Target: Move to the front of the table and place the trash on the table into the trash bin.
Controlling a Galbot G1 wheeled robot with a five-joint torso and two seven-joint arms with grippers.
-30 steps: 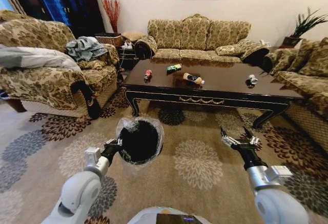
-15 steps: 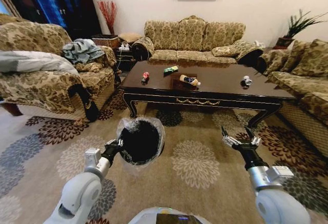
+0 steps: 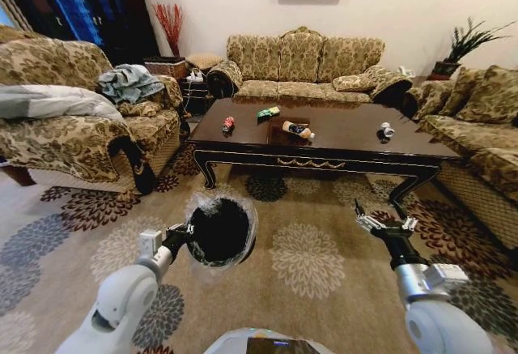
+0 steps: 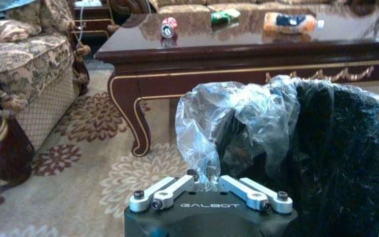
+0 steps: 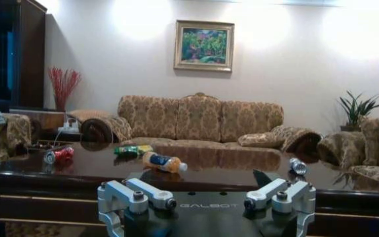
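Observation:
The trash bin point(image 3: 218, 230), black with a clear bag over its rim, hangs in front of me above the carpet. My left gripper point(image 3: 180, 235) is shut on its rim; the left wrist view has the fingers point(image 4: 176, 190) pinching the bag of the trash bin point(image 4: 321, 158). Ahead stands the dark table point(image 3: 344, 127) with the trash: a red can point(image 3: 228, 124), a green wrapper point(image 3: 268, 113), a bottle point(image 3: 298, 130) and a silvery can point(image 3: 385, 131). My right gripper point(image 3: 387, 224) is open and empty, well short of the table point(image 5: 229, 170).
A patterned armchair point(image 3: 73, 139) stands left of the table, a sofa point(image 3: 303, 66) behind it, and another sofa point(image 3: 477, 127) on the right. Flowered carpet point(image 3: 307, 253) lies open between me and the table's front edge.
The whole picture has shifted, so the camera has moved: the table now sits a little lower and further left. The right arm nearly keeps its pose, the left has lowered a little, and the bin stays in the left gripper.

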